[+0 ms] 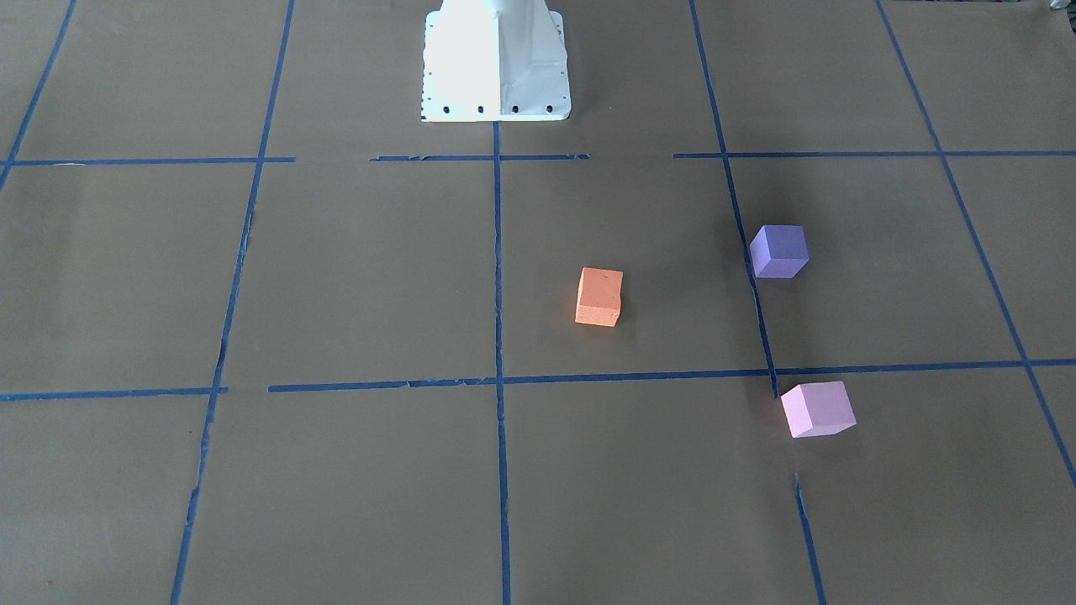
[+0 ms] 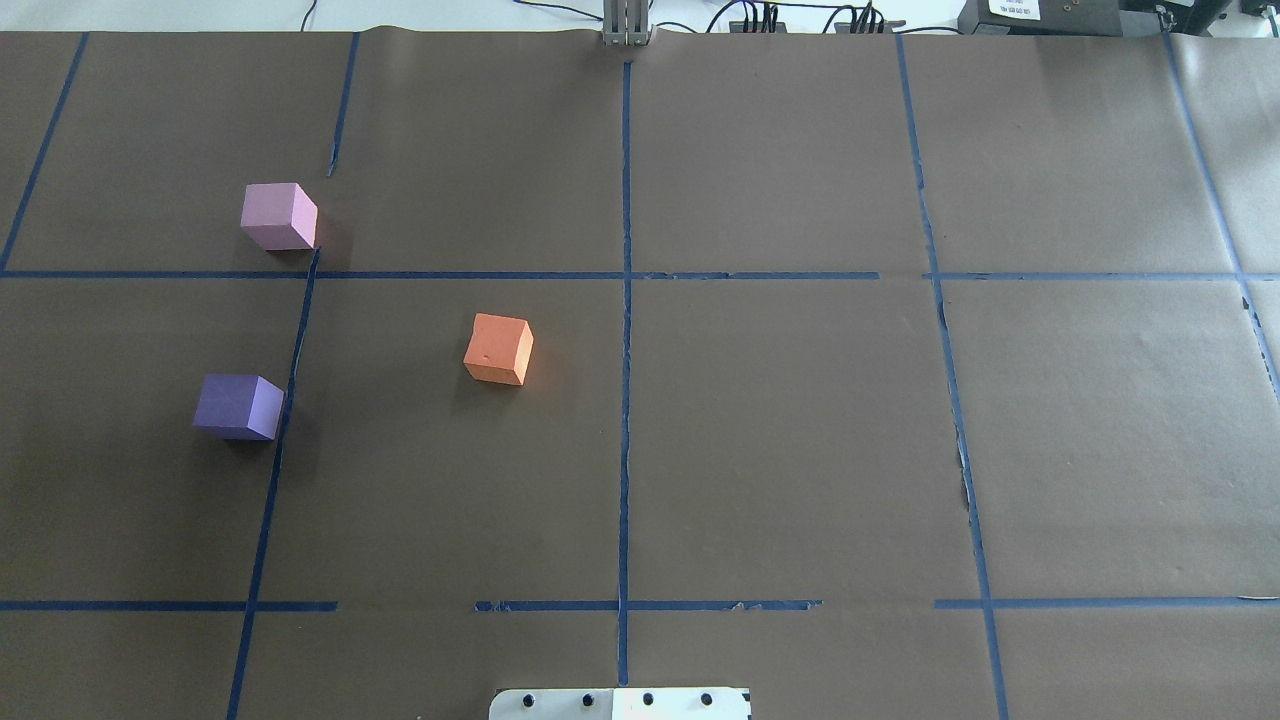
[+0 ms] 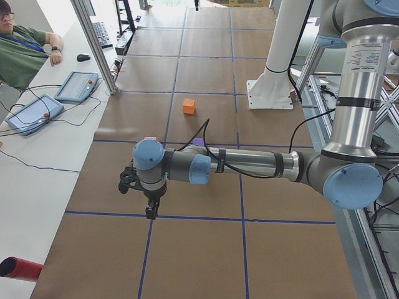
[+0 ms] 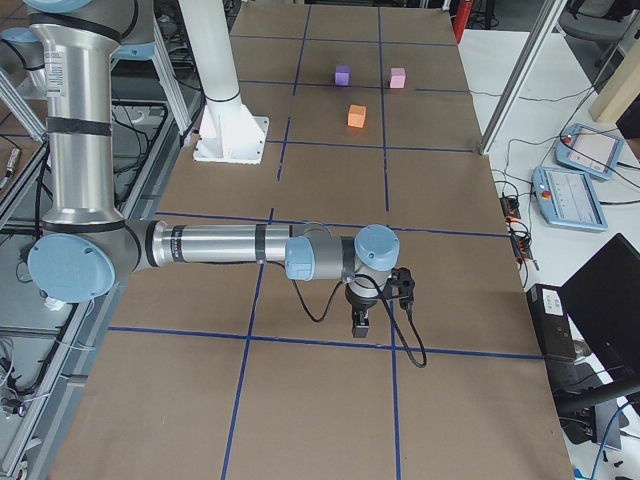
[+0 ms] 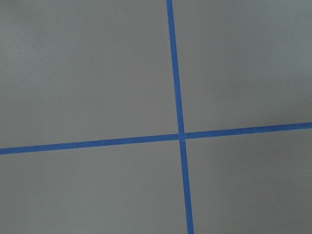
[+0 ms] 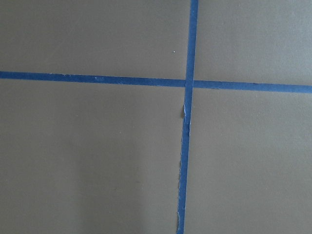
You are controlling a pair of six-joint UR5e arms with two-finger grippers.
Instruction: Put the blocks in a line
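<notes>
The three blocks lie apart on the brown, blue-taped table, on my left half. The orange block (image 1: 599, 296) (image 2: 498, 348) is nearest the centre line. The violet-purple block (image 1: 779, 250) (image 2: 239, 406) lies further left, nearer my base. The pale pink block (image 1: 817, 409) (image 2: 279, 216) lies further out. My left gripper (image 3: 151, 212) shows only in the exterior left view, low over the table's left end, well away from the blocks; I cannot tell whether it is open. My right gripper (image 4: 361, 325) shows only in the exterior right view, over the right end; I cannot tell its state either.
The white robot base (image 1: 496, 63) (image 2: 620, 703) stands at the table's near middle. An operator (image 3: 19, 43) sits beyond the far edge with control tablets (image 3: 78, 86) (image 4: 570, 195). A red cylinder (image 3: 19, 268) lies off the table. Both wrist views show only taped paper.
</notes>
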